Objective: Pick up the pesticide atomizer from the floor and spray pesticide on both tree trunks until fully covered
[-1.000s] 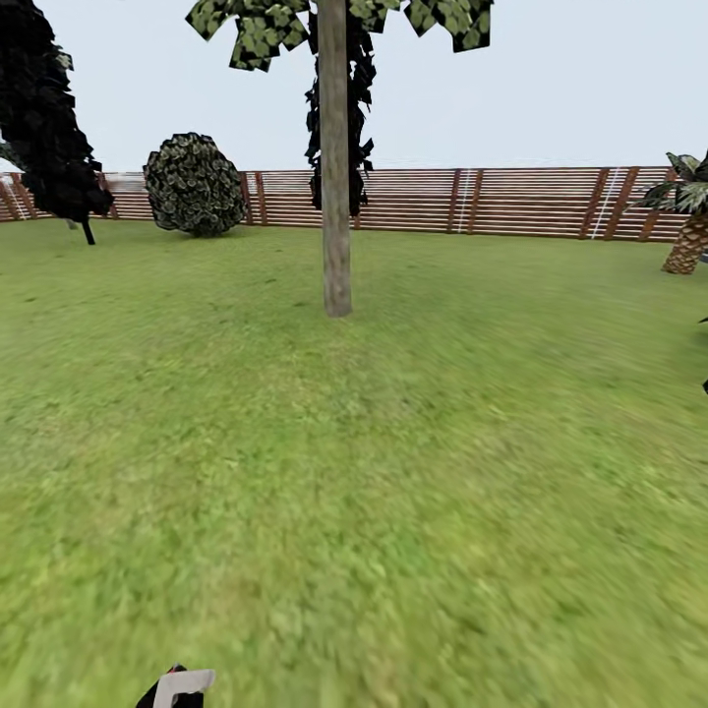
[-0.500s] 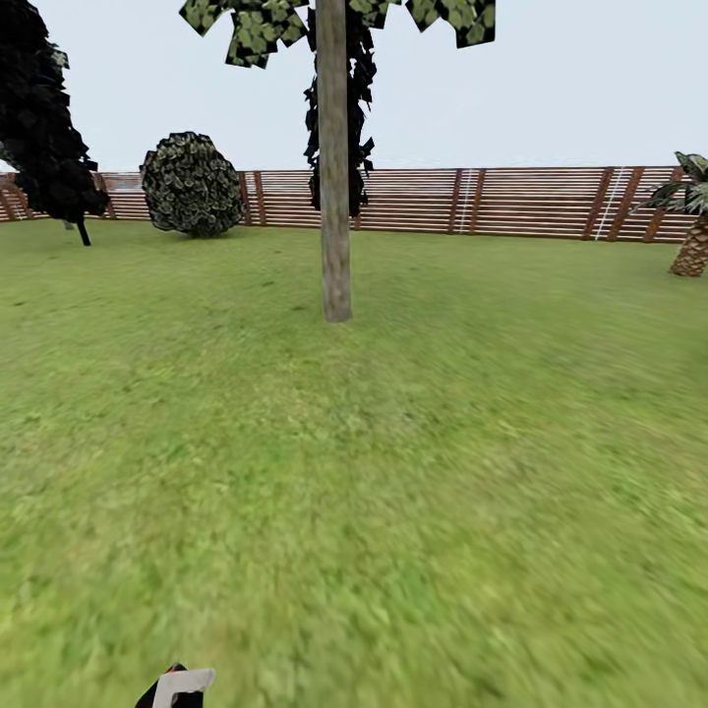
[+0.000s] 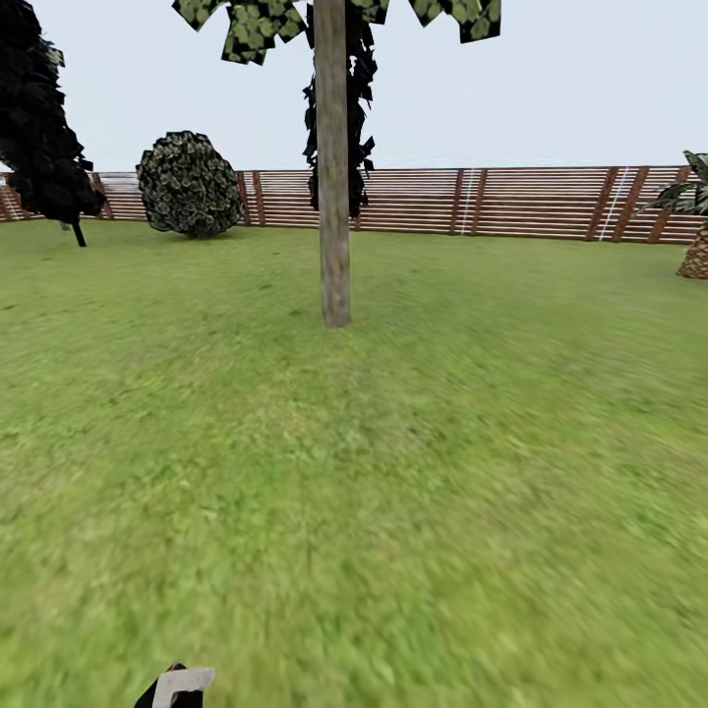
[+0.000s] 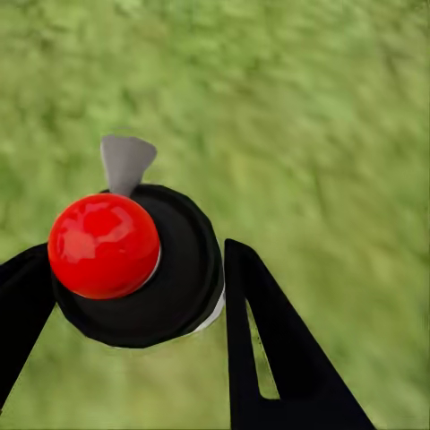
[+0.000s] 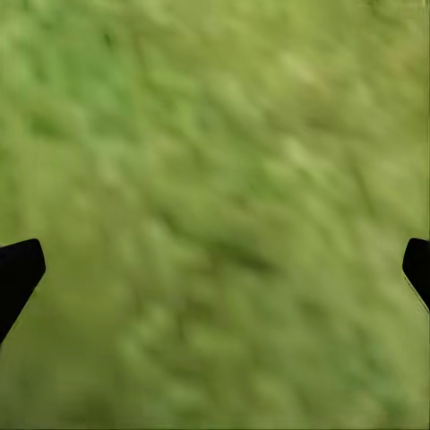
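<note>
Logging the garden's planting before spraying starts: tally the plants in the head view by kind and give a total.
Tall tree with thick grey-brown bare trunk: 1
Narrow black-foliaged tree with thin dark stem: 1
Round dark-leaved bush: 1
Small palm with scaly brown trunk, cut off at the picture's edge: 1
Total: 4 plants, with dark foliage behind the trunk not counted apart.

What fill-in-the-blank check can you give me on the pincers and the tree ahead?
1. The left pincer is shut on the ____.
2. The atomizer has a ____ ball on its cap.
3. The right pincer is ____ over grass.
4. The tree trunk stands before a wooden ____.

Missing: atomizer; red; open; fence
</note>
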### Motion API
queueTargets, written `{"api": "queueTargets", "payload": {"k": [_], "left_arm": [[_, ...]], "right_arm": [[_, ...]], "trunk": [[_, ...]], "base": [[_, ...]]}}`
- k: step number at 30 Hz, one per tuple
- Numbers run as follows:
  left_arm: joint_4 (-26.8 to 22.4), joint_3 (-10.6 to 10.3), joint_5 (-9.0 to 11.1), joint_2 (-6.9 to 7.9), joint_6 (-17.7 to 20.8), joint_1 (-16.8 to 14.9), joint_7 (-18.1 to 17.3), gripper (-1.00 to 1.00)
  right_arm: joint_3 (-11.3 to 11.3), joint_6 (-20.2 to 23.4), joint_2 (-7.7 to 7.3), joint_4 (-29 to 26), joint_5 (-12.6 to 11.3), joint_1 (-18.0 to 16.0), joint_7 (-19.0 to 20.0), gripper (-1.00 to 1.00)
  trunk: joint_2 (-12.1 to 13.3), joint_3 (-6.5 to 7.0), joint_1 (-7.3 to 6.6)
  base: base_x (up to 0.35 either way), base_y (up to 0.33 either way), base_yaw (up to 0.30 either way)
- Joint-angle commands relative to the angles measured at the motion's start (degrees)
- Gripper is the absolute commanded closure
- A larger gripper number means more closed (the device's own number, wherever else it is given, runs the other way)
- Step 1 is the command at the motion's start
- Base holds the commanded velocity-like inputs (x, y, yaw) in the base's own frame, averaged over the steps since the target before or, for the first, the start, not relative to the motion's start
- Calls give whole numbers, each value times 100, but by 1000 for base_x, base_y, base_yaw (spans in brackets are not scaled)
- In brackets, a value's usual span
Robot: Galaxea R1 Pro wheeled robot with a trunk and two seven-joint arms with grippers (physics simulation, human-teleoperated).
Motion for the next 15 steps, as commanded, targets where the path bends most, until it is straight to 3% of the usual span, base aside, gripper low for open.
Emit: {"api": "queueTargets", "payload": {"k": [1,15], "left_arm": [[-2,0,0,0,0,3,1,100],[-12,5,0,0,0,8,1,100]], "right_arm": [[0,0,-1,-3,0,0,0,-100],[0,0,2,0,0,0,0,-100]], "trunk": [[0,0,0],[0,0,0]], "base": [[339,0,0],[339,0,0]]}}
